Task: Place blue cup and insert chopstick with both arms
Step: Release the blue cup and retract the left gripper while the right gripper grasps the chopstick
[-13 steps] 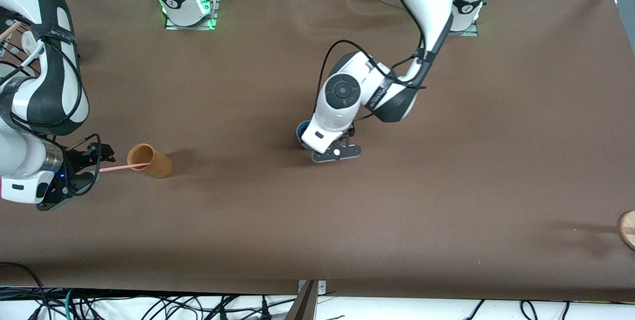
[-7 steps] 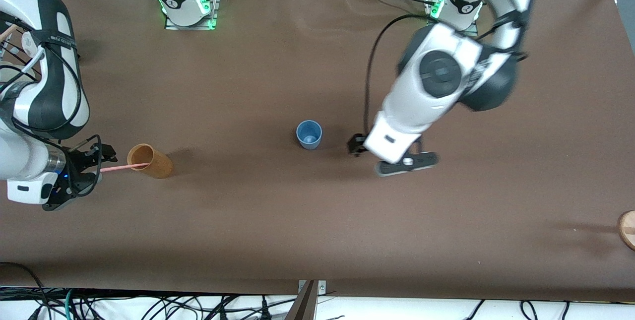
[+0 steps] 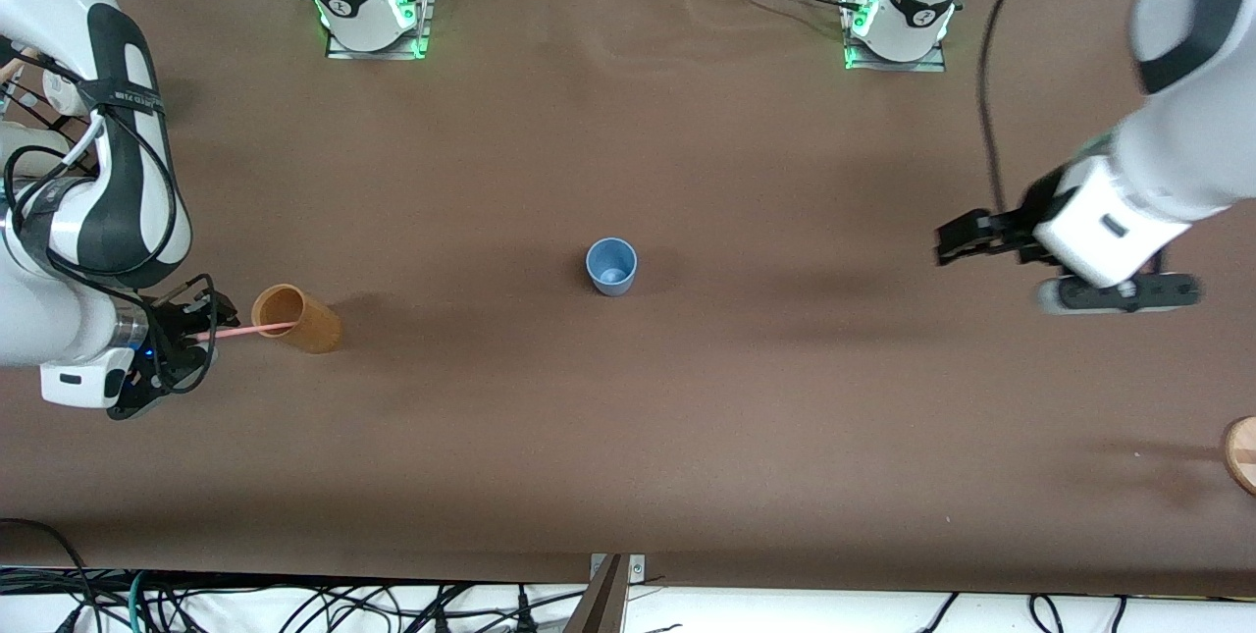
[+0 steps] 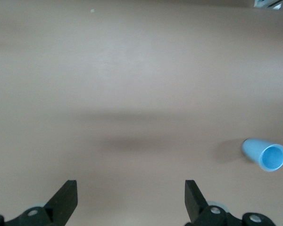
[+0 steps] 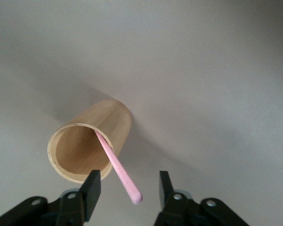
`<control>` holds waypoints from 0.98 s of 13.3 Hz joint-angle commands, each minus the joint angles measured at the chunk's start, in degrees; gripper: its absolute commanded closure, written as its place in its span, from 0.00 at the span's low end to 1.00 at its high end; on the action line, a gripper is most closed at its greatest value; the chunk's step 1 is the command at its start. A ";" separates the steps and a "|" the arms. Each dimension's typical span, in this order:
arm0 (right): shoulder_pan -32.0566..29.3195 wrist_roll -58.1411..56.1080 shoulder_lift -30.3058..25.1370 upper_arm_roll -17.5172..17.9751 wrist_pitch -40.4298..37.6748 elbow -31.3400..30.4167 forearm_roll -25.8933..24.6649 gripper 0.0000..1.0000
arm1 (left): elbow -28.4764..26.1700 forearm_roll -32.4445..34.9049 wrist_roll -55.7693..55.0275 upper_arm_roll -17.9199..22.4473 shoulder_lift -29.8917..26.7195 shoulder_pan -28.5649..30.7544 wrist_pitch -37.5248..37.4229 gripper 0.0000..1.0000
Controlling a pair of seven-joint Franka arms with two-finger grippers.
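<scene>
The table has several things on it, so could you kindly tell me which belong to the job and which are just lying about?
Belonging to the job:
- blue cup, upright mid-table
- chopstick, leaning in the tan cup
- right gripper, at the chopstick's free end
- left gripper, open, over bare table

Lying about:
- round wooden object, at the left arm's end of the table

Both end effectors [image 3: 957, 245] [image 3: 201, 319] agape.

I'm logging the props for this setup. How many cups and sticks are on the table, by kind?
Blue cup: 1
Tan cup: 1
Pink chopstick: 1
Total: 3
A round wooden thing is cut off at the table's edge, not counted.
</scene>
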 commanded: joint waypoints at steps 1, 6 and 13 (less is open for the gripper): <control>-0.70 -1.16 0.14 0.57 -0.84 0.79 0.99 0.51 | -9.49 1.86 5.48 -0.43 -7.32 2.75 0.58 0.00; -0.70 -0.89 0.23 0.57 -1.01 0.79 1.08 0.68 | -13.72 4.51 7.50 -0.43 -10.33 3.81 0.05 0.00; -0.70 -0.80 0.41 0.65 -1.63 0.88 2.21 0.87 | -14.88 6.62 9.53 -0.79 -10.96 3.63 -0.03 0.00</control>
